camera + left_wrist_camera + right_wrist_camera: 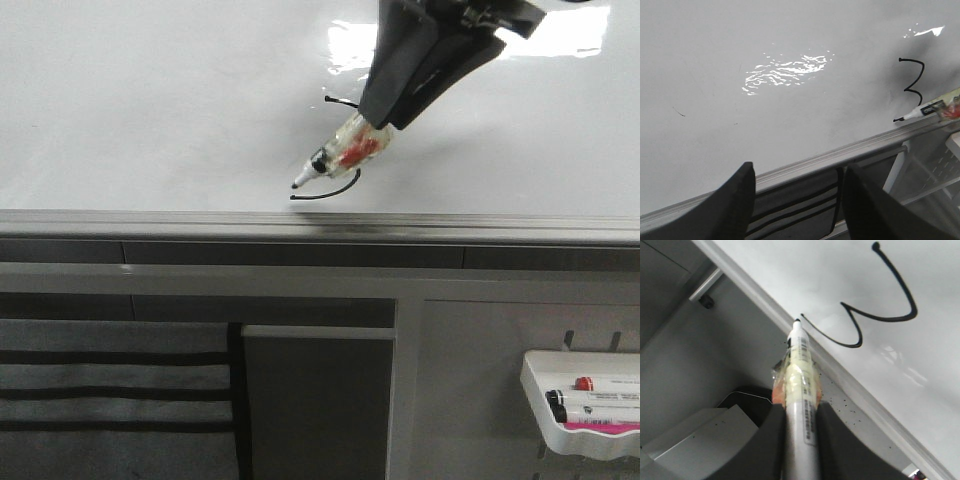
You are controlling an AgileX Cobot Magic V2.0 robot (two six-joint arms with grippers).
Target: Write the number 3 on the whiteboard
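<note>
The number 3 [912, 89] stands drawn in thin black line on the right part of the whiteboard [150, 110], close to the board's near grey edge, and in the left wrist view both its curves and the long lower tail look complete. The right gripper [801, 425] is clamped on a marker [801, 390] wrapped in yellowish tape, its two dark fingers pressed against the barrel on either side. The marker tip sits right at the end of the tail, just beside the near edge; whether it touches the board or hovers a hair above cannot be told from these views. The step in hand appears to be finishing the last stroke. To do it well, the tip should come straight up off the board rather than sliding sideways, since any drag would lengthen the tail or smear the wet ink, and it should stay clear of the metal frame just beside it. The grip should stay firm so the pen does not pivot in the fingers. The left gripper [797, 200] hangs spread and empty over the near edge of the board, well to the left of the digit, and need not move. A small white tray [585, 405] with spare markers hangs below, at the right.
</note>
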